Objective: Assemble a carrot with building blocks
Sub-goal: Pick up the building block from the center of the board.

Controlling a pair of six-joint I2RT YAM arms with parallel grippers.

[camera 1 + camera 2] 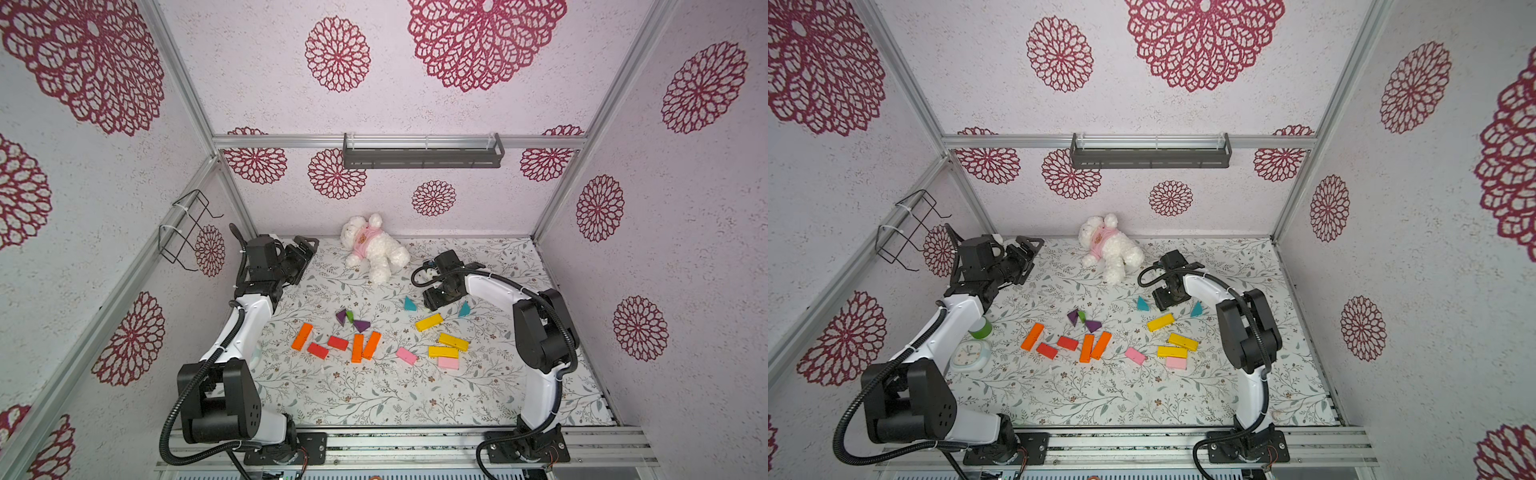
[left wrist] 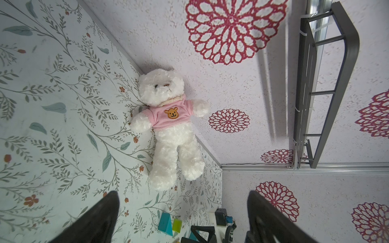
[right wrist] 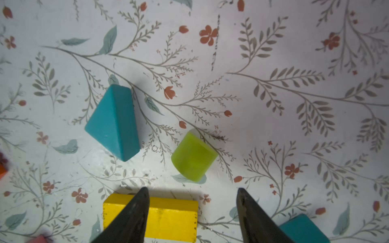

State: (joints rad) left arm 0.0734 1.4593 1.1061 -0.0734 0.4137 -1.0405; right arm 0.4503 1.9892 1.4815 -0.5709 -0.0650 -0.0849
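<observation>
Block count on the floral surface [image 1: 374, 399], nothing stacked or joined so far

Left of middle, three orange bars [image 1: 303, 336] and two red bars [image 1: 338, 343] can be counted; to the right, three yellow bars [image 1: 453, 341] and two pink bars [image 1: 406, 355]; farther back, two purple triangles [image 1: 361, 325], two teal triangles [image 1: 409, 304] and two lime cylinders [image 3: 193, 156]. The left jaws are held wide apart and empty at far left; the right jaws are parted by a lime cylinder, nothing gripped.
</observation>
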